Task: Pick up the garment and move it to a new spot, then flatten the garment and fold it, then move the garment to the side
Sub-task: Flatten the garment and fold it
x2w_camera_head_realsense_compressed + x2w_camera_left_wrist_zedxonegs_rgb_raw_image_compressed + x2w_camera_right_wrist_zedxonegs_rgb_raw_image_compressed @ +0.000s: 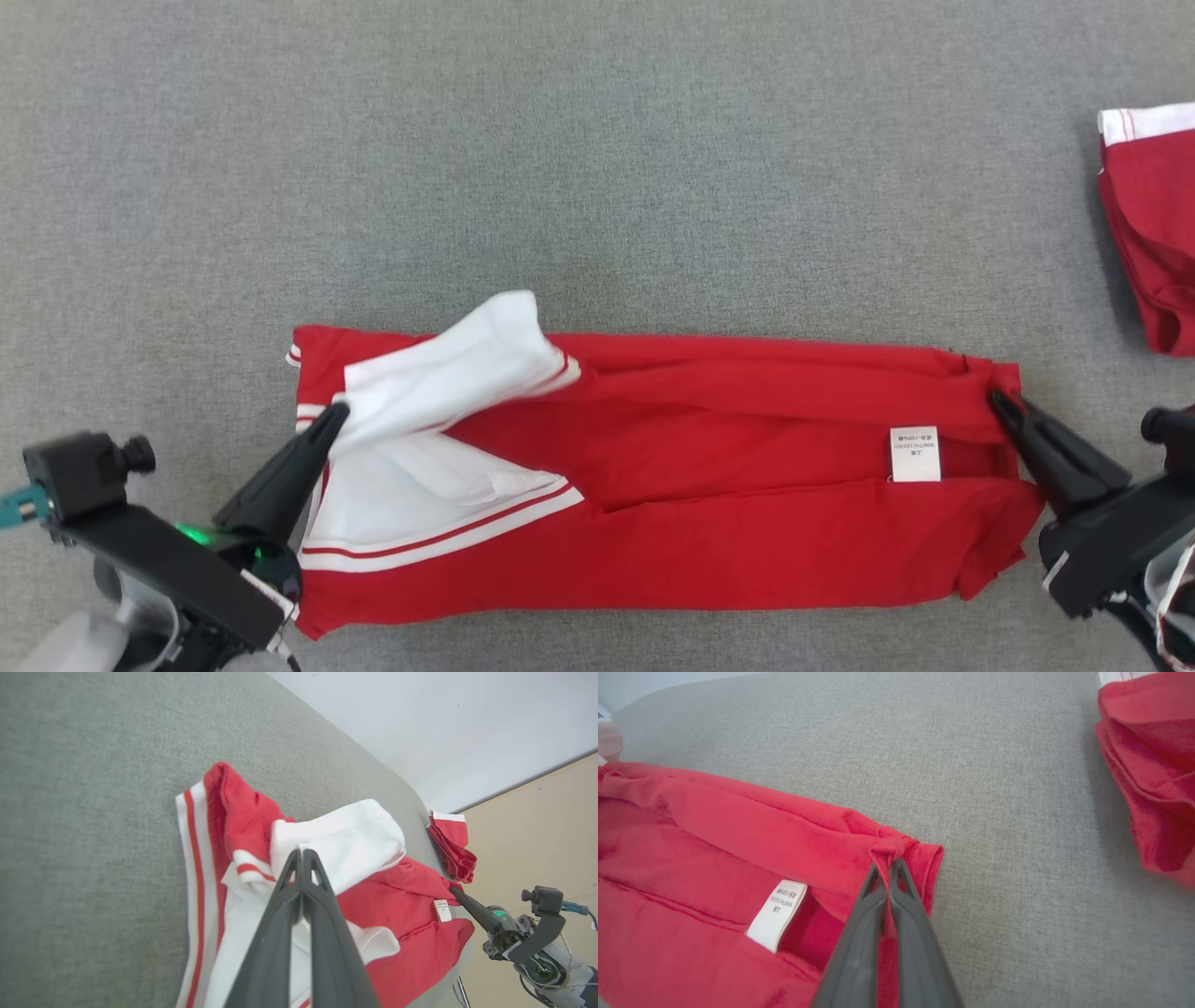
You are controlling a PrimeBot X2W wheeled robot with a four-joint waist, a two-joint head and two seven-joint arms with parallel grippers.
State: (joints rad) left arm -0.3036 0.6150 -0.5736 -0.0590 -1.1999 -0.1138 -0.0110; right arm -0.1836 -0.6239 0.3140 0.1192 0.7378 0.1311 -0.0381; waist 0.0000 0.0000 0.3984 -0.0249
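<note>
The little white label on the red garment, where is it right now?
In the head view, the white label lies on the red garment near its right end, just left of the right gripper that pinches that edge.

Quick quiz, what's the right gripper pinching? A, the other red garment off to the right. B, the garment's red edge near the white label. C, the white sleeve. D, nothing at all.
B: the right gripper is shut on a bunched bit of the garment at its red edge, close to the label.
</note>
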